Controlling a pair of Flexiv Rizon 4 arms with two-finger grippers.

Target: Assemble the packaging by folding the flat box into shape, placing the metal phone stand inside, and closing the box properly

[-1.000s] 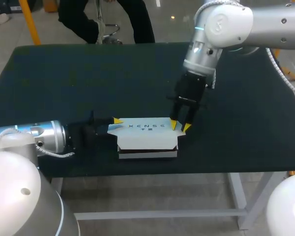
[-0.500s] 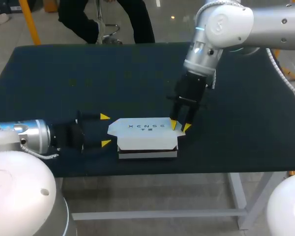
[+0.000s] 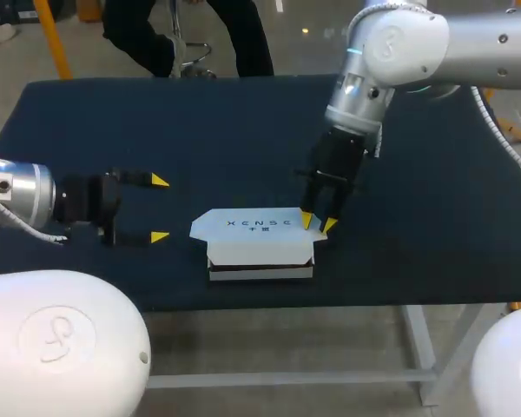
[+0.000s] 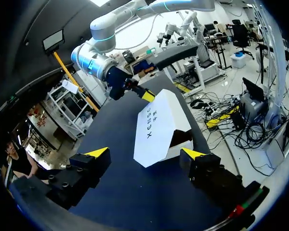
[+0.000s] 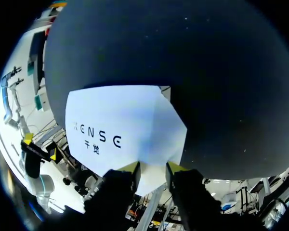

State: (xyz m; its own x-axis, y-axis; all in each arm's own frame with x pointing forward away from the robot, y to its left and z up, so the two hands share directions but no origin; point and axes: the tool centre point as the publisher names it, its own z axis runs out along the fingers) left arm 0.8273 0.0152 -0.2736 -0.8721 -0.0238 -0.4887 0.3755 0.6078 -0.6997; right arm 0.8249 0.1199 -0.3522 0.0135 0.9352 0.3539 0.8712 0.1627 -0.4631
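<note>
The white box (image 3: pixel 256 239) lies folded into shape near the table's front edge, its printed lid down on top. In the left wrist view the box (image 4: pixel 159 120) shows a dark gap under the lid on one side. My left gripper (image 3: pixel 159 208) is open, a short way left of the box, and holds nothing. The box is just ahead of its fingers (image 4: pixel 145 154). My right gripper (image 3: pixel 317 223) comes down on the lid's right end. The lid's tapered end (image 5: pixel 135 125) sits between its fingertips (image 5: pixel 152 168), which touch it on both sides. No phone stand is in sight.
The dark table (image 3: pixel 156 130) runs well behind and to both sides of the box. The box sits close to the table's front edge (image 3: pixel 330 300).
My left gripper has opened wide and drawn back to the left, away from the box's left end. The right gripper and the box have stayed put.
</note>
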